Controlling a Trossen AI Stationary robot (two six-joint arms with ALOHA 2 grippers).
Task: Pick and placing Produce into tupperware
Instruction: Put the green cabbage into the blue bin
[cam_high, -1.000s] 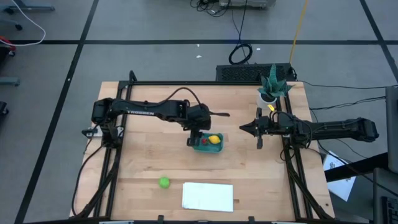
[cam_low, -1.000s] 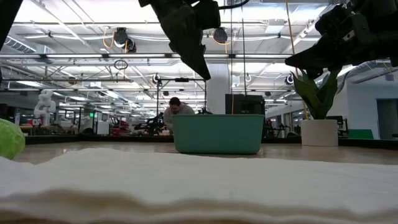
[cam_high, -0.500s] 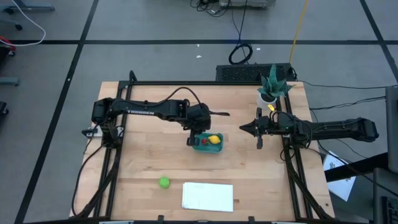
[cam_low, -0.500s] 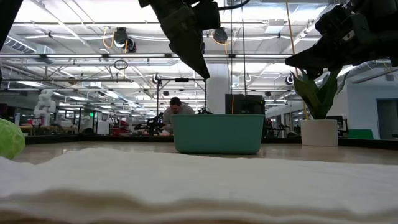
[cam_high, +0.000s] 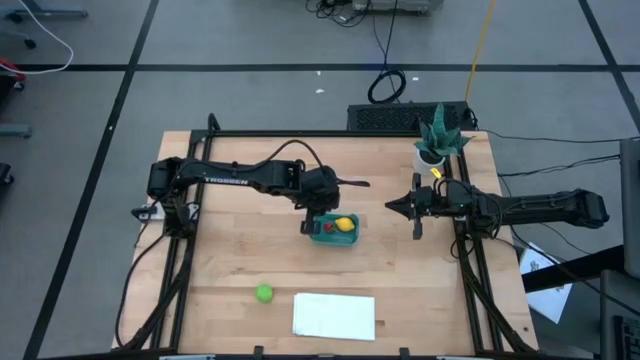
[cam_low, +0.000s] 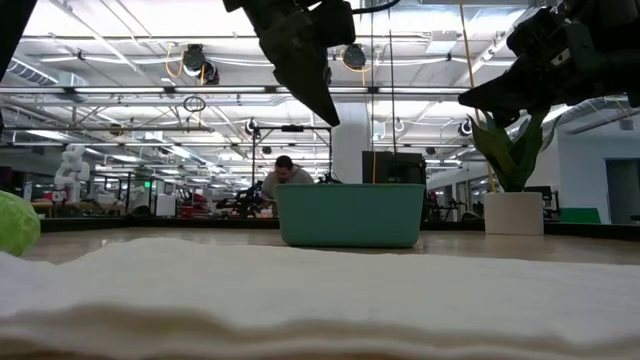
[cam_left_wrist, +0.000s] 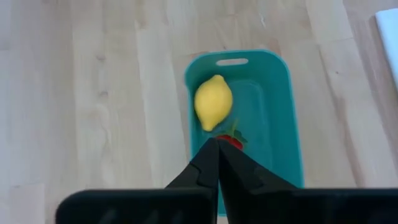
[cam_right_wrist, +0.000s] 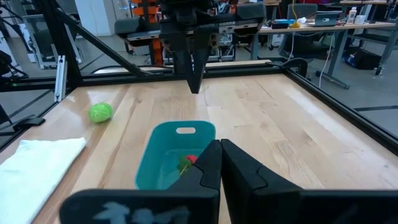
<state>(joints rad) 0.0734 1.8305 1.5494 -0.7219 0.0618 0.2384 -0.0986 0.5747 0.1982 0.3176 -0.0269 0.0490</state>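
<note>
**Left claw closed empty above the tub; green ball still to be fetched**

Within the last second the left gripper (cam_left_wrist: 217, 144) has been brought from half open to fully clenched, and nothing is pinched between its fingers. It is held above the small teal-blue rectangular plastic tub (cam_high: 334, 238), in which the yellow lemon-shaped toy (cam_left_wrist: 213, 102) and the smaller dark red toy fruit (cam_left_wrist: 231, 139) are seen lying. A drop-off is therefore judged complete. The bright green round ball (cam_high: 263, 292) is left on the wooden table (cam_high: 230, 260), well apart from the tub and near the flat white sheet (cam_high: 334, 315). The right gripper (cam_high: 392, 207) is parked clenched and empty beside the potted plant (cam_high: 437, 135).
</note>
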